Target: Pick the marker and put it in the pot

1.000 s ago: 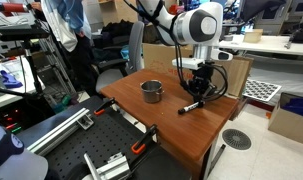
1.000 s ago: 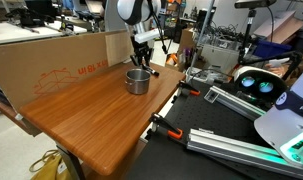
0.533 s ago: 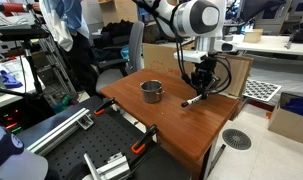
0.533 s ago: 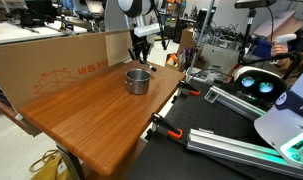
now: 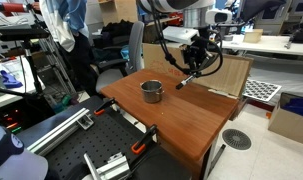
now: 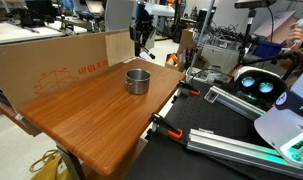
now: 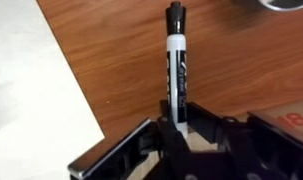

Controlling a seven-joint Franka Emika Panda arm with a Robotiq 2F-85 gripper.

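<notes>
Wood-grain tabletop (image 5: 181,122) fills the middle of a cluttered lab. One pot (image 5: 151,90) stands on it toward the left, round and silvery with a dark inside. Just right of the pot, one marker (image 5: 186,81) hangs tilted in the air, clear of the wood and outside the pot. The single gripper (image 5: 195,68) pinches its upper end. In the wrist view the marker's pale band carries dark lettering, too blurred to read. One cardboard sheet (image 6: 61,70) behind the table bears red print, only partly readable.
</notes>
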